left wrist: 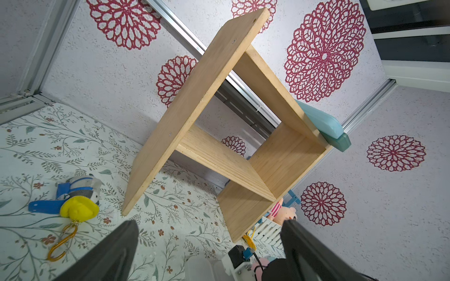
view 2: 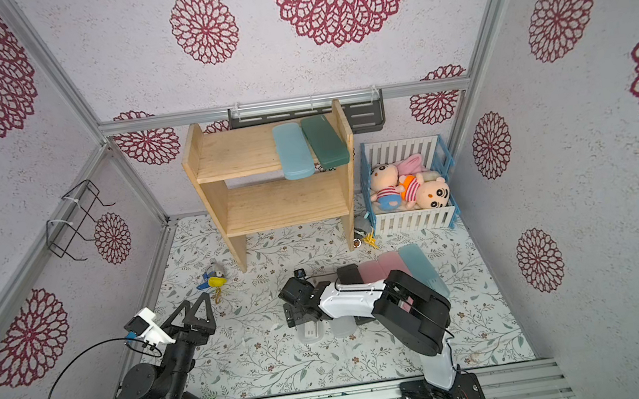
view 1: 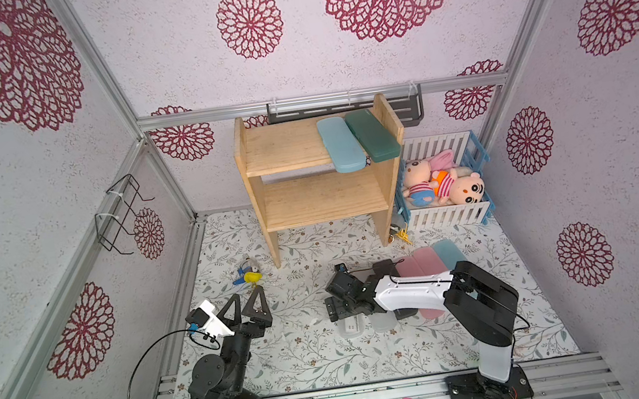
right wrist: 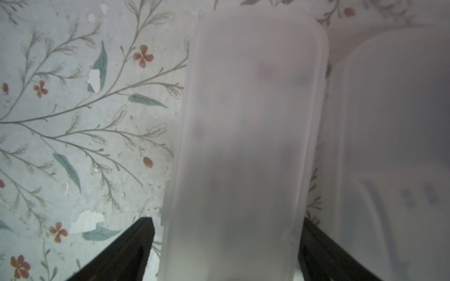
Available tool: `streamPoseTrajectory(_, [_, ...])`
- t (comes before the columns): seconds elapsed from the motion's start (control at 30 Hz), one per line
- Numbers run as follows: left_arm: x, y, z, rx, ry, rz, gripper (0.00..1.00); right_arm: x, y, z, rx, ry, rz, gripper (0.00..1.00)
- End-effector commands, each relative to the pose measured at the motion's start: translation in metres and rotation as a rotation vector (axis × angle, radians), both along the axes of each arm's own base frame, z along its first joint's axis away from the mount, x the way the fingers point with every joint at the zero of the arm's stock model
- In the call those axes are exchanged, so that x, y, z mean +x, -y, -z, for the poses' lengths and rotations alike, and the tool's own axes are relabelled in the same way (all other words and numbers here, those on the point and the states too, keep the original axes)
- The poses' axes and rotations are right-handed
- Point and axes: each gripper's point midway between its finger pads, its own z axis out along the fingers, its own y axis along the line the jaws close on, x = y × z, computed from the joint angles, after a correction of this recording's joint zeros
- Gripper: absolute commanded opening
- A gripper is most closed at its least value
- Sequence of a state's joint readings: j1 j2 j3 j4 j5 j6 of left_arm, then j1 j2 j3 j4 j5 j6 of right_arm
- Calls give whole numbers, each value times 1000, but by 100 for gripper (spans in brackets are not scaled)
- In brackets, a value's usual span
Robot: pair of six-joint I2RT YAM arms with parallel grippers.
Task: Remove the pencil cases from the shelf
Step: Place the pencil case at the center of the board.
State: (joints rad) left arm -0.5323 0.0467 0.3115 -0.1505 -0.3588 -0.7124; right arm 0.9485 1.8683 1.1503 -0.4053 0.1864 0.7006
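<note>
Apparently for release near the mat's (view 1: 309,361) front edge, right gripper (right wrist: 226,219) straddles frosted pencil case (right wrist: 253,109), jaws spread; left gripper (left wrist: 209,222) spread, empty.

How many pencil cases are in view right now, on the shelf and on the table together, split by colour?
frosted white slim plastic pencil cases: 2
light blue slim plastic pencil cases: 2
pink slim plastic pencil cases: 2
dark green slim plastic pencil case: 1
black slim plastic pencil case: 1
Total: 8
</note>
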Motion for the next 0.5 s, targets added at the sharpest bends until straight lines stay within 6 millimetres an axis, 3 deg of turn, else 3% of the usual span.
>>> streamPoseTrajectory(0.0, [-1, -2, -5, -7, -3, -8, 97, 6, 12, -14, -9, 37, 37, 99])
streamPoseTrajectory(0.13, [-1, -3, -9, -14, -5, -15, 97, 13, 7, -39, 26, 93, 31, 99])
streamPoseTrajectory(0.27, [1, -2, -14, -21, -2, -14, 97, 18, -5, -76, 85, 165, 3, 99])
streamPoseTrajectory(0.37, [2, -1, -20, -23, 0, -11, 97, 18, -20, -106, 141, 219, -36, 99])
streamPoseTrajectory(0.47, [5, -2, -23, -32, -8, -25, 97, 12, -45, -121, 222, 219, -104, 99])
